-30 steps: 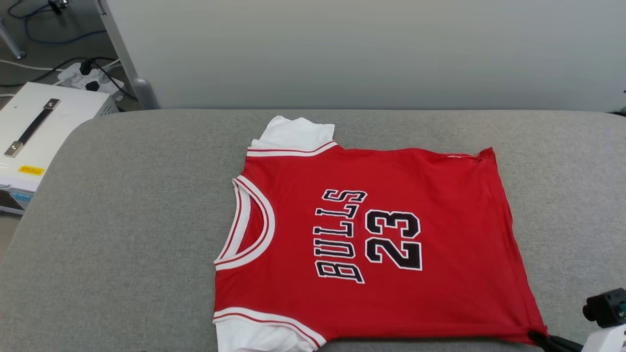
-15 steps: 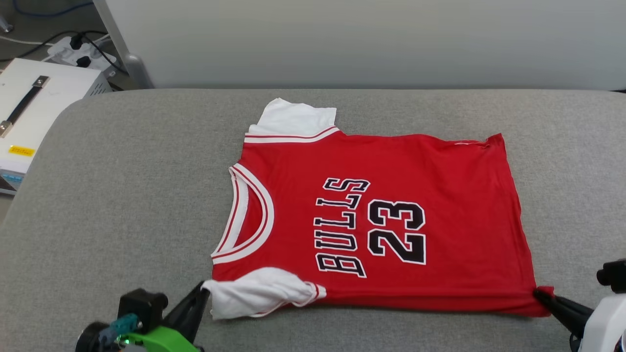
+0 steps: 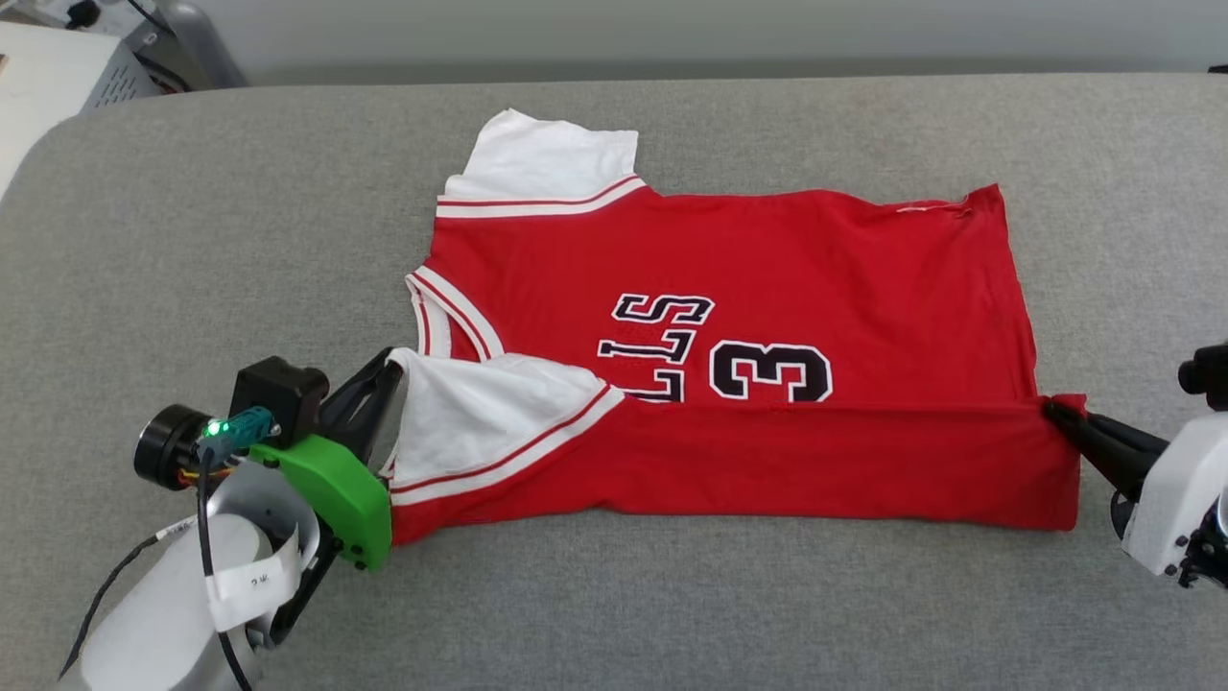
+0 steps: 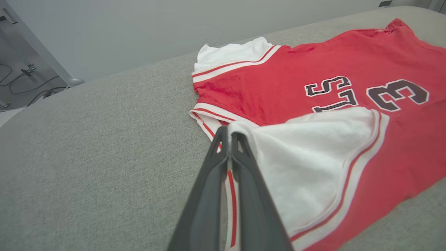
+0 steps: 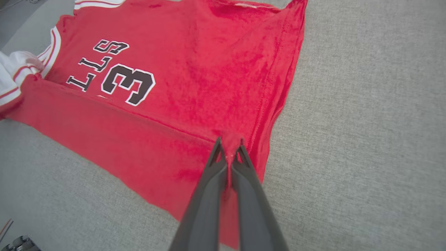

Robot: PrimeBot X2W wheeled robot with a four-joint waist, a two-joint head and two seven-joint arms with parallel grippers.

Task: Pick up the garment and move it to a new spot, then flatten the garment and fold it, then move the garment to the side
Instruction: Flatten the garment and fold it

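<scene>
The garment [image 3: 787,250] is a red jersey with white sleeves and black lettering, spread on the grey padded table [image 3: 192,211]. Its near long edge is folded up over the chest, covering part of the lettering and number. My left gripper [image 3: 391,367] is shut on the near white sleeve [image 4: 313,153], pinching its corner between the fingertips [image 4: 228,134]. My right gripper [image 3: 1053,411] is shut on the hem corner at the right, the red cloth [image 5: 230,143] caught between its dark fingers. The far sleeve [image 3: 547,158] lies flat.
A white equipment box [image 3: 48,67] stands off the table's far left corner beside a grey post [image 3: 197,43]. Bare grey tabletop [image 3: 672,595] runs along the near side and to the left of the jersey.
Both grippers have carried the near edge of the jersey away from me and over its front, hiding the lower lettering and the first digit. The head camera has tilted down.
</scene>
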